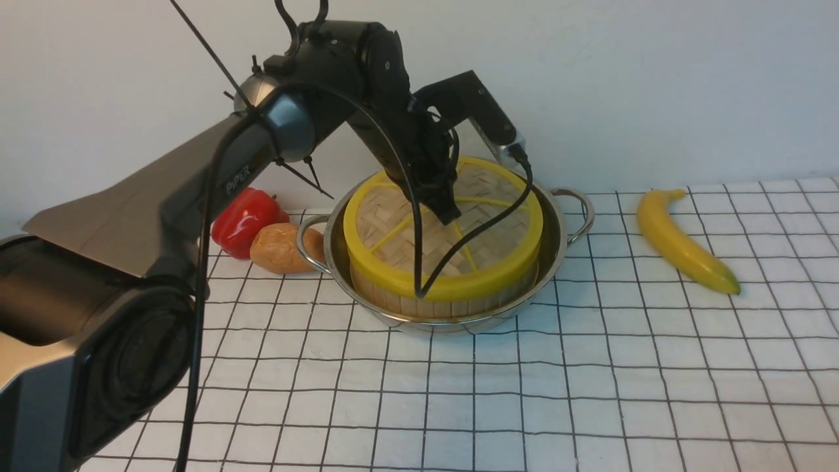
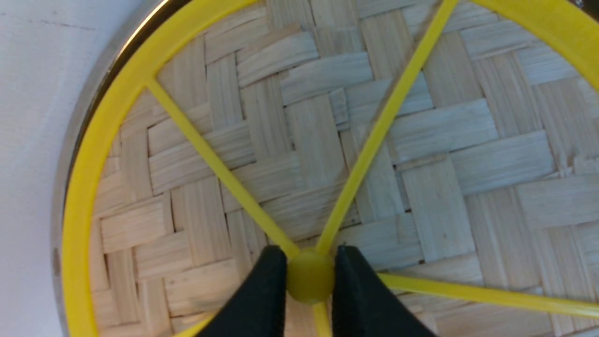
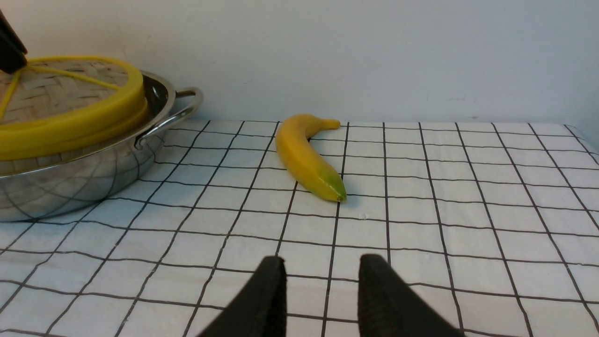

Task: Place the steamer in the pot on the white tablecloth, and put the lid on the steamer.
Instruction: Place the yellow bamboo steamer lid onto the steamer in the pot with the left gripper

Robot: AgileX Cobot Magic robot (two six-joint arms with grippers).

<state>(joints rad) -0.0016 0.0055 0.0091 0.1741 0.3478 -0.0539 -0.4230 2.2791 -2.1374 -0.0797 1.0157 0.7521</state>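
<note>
Left gripper [image 2: 310, 281] has its jaws pinched tight on the lid [image 1: 383, 223] by the middle knob. Lid sits on the steamer [image 1: 419, 305] in the pot [image 1: 565, 239], white tablecloth [image 1: 524, 393], near the bench's back edge. Right gripper [image 3: 320, 281] jaws are apart and empty.

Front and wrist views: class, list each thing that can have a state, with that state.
Shiny steel pot: upright on the white grid tablecloth.
Round bamboo-slat steamer: in the pot, covered.
Flat woven-bamboo lid with yellow rim: on the steamer, knob gripped.
Left pincer: shut on the lid's knob.
Right pincer: open, empty.
Yellow banana: whole, lying flat.
</note>
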